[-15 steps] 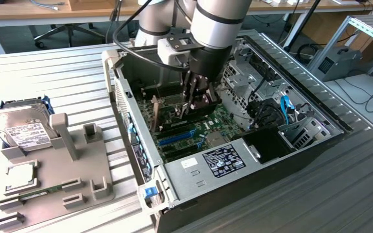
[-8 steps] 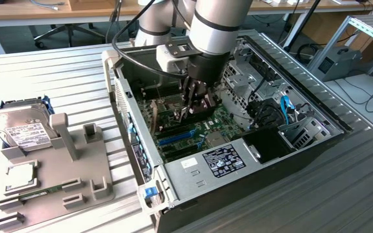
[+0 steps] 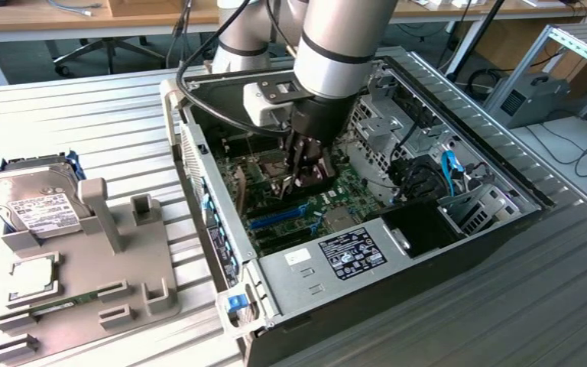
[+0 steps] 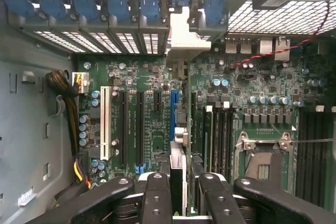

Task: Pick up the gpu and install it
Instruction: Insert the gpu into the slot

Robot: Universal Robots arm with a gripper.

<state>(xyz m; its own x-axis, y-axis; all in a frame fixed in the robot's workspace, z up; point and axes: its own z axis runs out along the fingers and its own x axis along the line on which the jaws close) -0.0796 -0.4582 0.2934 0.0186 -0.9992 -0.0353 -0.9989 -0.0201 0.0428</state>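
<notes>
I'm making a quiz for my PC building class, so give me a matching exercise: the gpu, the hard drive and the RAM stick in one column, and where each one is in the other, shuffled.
1. gpu
2. hard drive
3. RAM stick

A. standing on its long edge in the slotted blocks of the grey holder
B. between the fingers of the gripper, inside the open computer case
C. white label facing up, at one end of the grey holder

Pairs: 1-B, 2-C, 3-A
</notes>
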